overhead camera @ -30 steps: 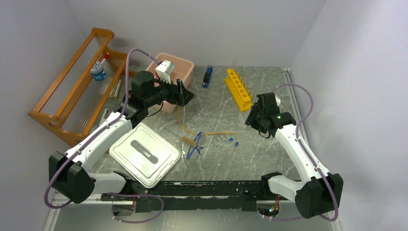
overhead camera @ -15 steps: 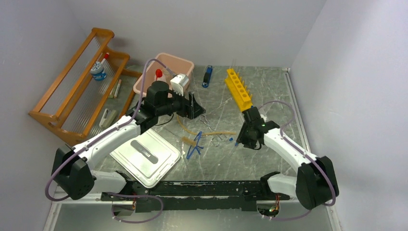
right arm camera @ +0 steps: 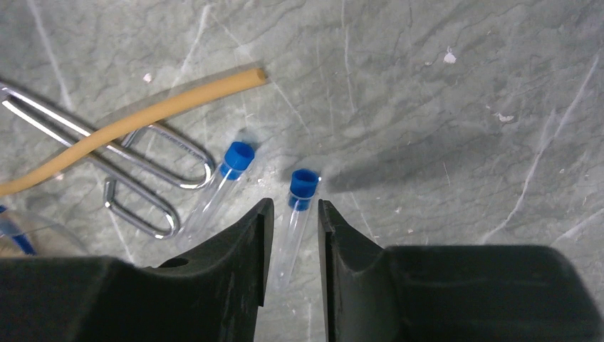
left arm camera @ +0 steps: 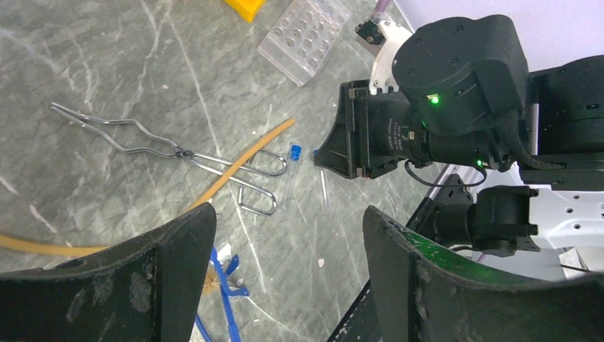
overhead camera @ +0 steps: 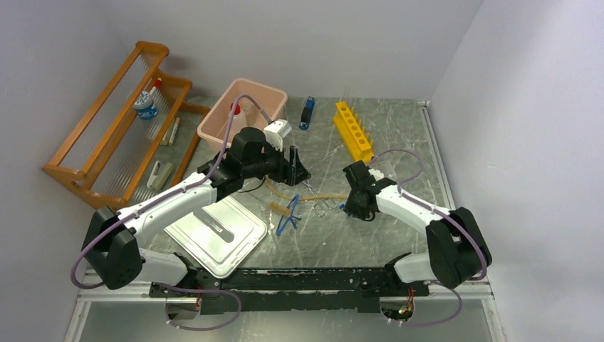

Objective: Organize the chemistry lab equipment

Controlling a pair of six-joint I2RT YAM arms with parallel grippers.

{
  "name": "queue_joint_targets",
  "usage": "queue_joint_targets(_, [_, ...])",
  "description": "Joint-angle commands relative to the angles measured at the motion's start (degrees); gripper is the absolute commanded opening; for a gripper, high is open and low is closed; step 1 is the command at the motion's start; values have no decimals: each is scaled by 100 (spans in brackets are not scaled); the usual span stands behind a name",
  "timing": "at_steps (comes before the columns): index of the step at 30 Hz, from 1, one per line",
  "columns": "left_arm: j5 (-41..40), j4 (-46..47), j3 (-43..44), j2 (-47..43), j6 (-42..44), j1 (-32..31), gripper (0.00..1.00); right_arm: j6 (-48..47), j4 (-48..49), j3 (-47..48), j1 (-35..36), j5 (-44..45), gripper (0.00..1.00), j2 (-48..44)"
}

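Note:
Two blue-capped clear tubes lie on the grey table. One tube (right arm camera: 300, 199) lies between my right gripper's (right arm camera: 293, 214) fingers (right arm camera: 258, 239), which stand narrowly open around it with a slight gap. The other tube (right arm camera: 226, 174) rests just left, beside thin metal tongs (right arm camera: 139, 167) crossed by the tan hose (right arm camera: 135, 121). My left gripper (left arm camera: 285, 221) hangs wide open and holds nothing, above the table near the blue plastic tongs (left arm camera: 222, 285) and metal tongs (left arm camera: 164, 146). In the top view the left gripper (overhead camera: 296, 169) is left of the right gripper (overhead camera: 349, 206). A red-capped white bottle (overhead camera: 236, 112) stands in the pink tub (overhead camera: 267, 96).
A yellow holed rack (overhead camera: 352, 130) lies at the back right, a blue item (overhead camera: 307, 112) right of the tub. The wooden rack (overhead camera: 107, 139) with a small jar (overhead camera: 145, 105) stands at the left. The grey-white lid (overhead camera: 214, 231) lies near the left arm. A clear holed block (left arm camera: 303, 39) is nearby.
My left arm swung right from the pink tub to over the table's middle. My right arm came down and left onto the tubes, its jaws narrowing around one.

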Motion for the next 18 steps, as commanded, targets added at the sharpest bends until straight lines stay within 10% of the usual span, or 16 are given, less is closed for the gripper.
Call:
queue_joint_targets(1, [-339,-203,204,-111,154,-23,79,62,97,57,57,292,29,151])
queue_joint_targets(18, [266,184,-157,-124,-474,-101,77,81,121,389,76,191,13,34])
